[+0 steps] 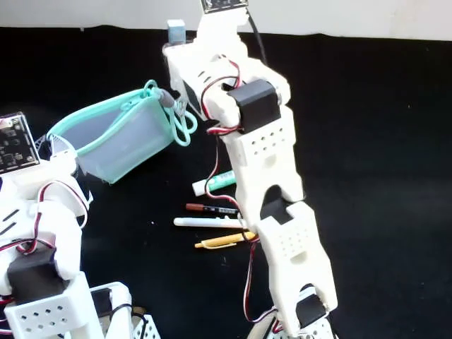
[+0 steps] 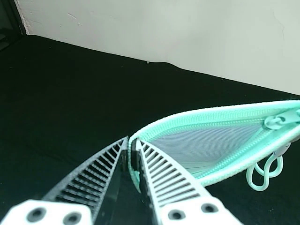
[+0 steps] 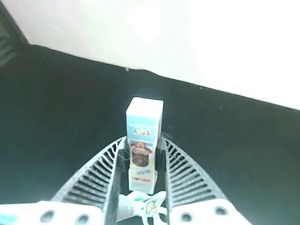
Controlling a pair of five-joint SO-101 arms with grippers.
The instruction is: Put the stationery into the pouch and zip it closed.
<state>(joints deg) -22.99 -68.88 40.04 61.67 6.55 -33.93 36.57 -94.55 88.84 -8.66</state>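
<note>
While my left tool point(image 2: 130, 144) pinched the rim of the open pouch point(image 2: 211, 136), I saw my right tool point(image 3: 143, 143) squeezing an eraser point(image 3: 144, 115) tight. Pens point(image 1: 205, 222) lay on the black surface point(image 1: 367, 141).

Black table point(image 1: 381, 141) with several pens point(image 1: 205, 222)

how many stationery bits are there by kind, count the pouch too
pens and markers: 4 (green-white marker, brown pen, white pen, yellow pen)
eraser: 1
pouch: 1
total: 6
</note>
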